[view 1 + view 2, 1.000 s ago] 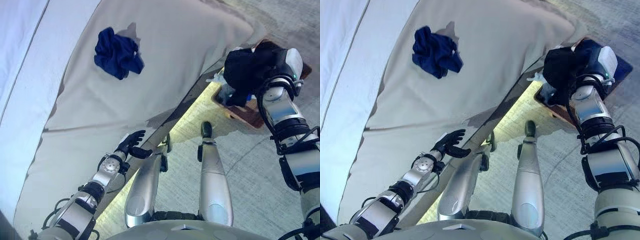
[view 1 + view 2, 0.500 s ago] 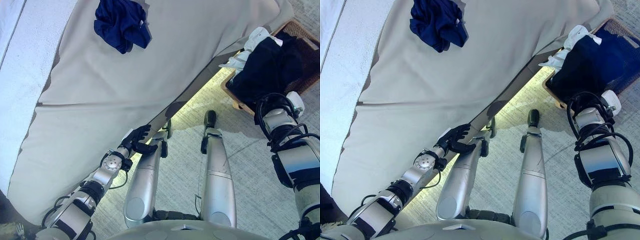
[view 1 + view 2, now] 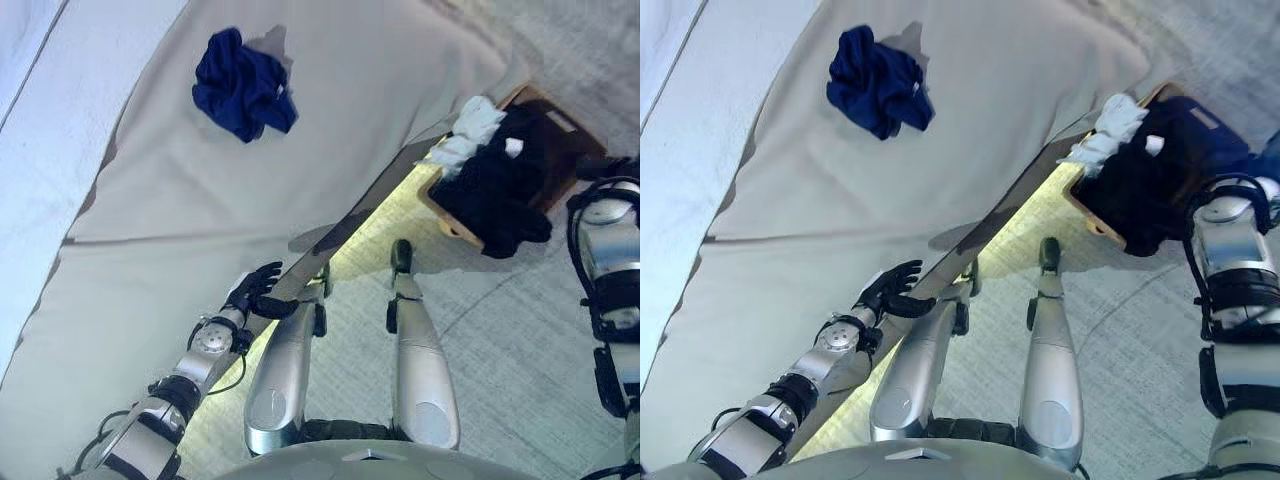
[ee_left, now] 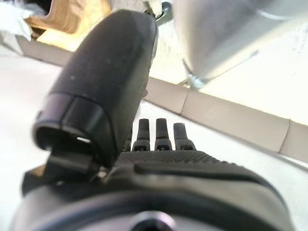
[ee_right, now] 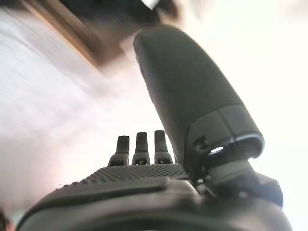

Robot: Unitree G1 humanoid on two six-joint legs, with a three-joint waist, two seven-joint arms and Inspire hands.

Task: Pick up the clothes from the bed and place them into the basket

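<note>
Beige bed (image 3: 330, 120) edge meets the left robot hand (image 3: 256, 293), fingers spread, holding nothing.

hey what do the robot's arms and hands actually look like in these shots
Both arms are silver-grey metal segments joined by black bands, with thin black cables looping along them. The left hand is dark, almost black, with slim fingers and a thick rounded thumb; close up its palm has a fine dotted texture. The right hand looks the same in its wrist view: dark, with a bulky thumb and that dotted palm.

blue garment (image 3: 243, 83): crumpled on bed (image 3: 150, 220) | basket (image 3: 548, 135): holds dark, white clothes
</note>
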